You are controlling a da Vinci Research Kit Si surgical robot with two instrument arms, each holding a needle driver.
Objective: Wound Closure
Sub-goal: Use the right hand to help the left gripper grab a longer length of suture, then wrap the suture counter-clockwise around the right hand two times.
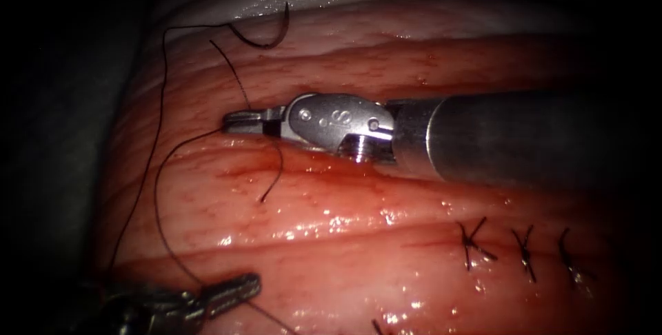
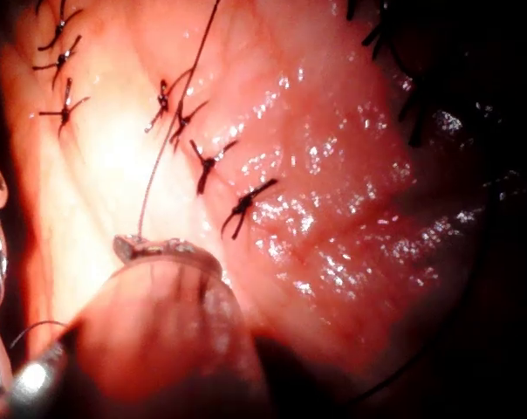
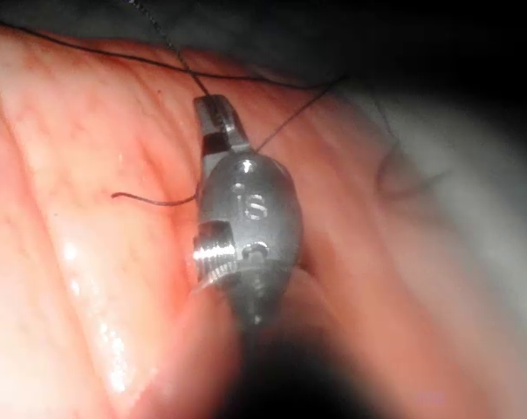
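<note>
Nearest the endoscope, our left arm's dark steel needle driver (image 1: 227, 288) is reaching in from the lower left. Its jaws are lying closed on the thin black suture thread (image 1: 157, 190), which is bowing slackly between our two drivers. Our right arm's silver wristed needle driver (image 1: 241, 121) is lying across the pink, glistening pork-belly tissue (image 1: 358, 197). Its jaws are pinched nearly closed on the same thread, with a short free tail (image 1: 274, 176) hanging below them. Neither tool is holding the curved dark needle (image 1: 265, 35). It is resting free on the tissue's upper edge, not in the tissue, with the thread trailing from it. Finished black stitches (image 1: 476, 242) are sitting at lower right, so the cut there appears closed. There are no containers here.
</note>
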